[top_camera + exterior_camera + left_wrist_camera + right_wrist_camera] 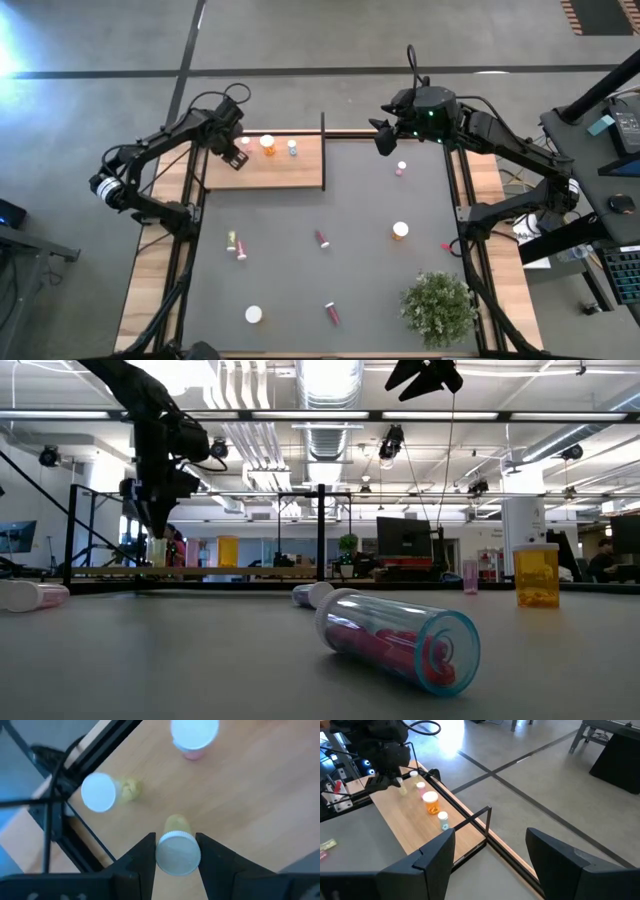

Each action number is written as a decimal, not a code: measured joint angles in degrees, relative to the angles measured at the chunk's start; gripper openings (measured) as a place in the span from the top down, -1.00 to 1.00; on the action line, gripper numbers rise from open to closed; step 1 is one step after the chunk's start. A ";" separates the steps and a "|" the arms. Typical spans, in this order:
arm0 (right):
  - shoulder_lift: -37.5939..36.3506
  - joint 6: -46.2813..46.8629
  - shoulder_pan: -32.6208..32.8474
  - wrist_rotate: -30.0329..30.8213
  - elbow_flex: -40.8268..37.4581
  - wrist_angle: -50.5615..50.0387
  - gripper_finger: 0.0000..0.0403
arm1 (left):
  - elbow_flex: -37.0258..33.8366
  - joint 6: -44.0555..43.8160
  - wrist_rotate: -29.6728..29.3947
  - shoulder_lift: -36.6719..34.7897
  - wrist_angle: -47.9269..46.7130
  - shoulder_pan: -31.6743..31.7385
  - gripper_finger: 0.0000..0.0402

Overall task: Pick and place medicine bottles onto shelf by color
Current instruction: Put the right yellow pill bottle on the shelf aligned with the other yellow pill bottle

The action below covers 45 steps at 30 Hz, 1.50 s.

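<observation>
A yellow-green bottle [176,851], white cap toward the wrist camera and long axis upright, is clamped between the narrowed fingers of the left gripper [176,857] over the far-left end of the shelf [290,170]. Just beside it a second yellow-green bottle [107,792] is seen standing on the board, with a pink-bodied bottle [194,735] a little further along. Toward the shelf's middle an orange bottle [268,145] and a small bluish bottle [292,148] are set upright. Black frame rails [60,815] are seen close along the shelf's edge. On the dark tabletop [360,260], other bottles are scattered, several lying on their sides, near a bushy plant [438,307]. The right gripper [384,138] is held wide and empty over the table's far edge.
</observation>
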 joint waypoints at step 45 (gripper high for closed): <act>0.00 0.00 0.00 0.00 0.01 -0.01 -0.16 | -0.71 10.53 0.00 2.71 0.93 2.10 0.46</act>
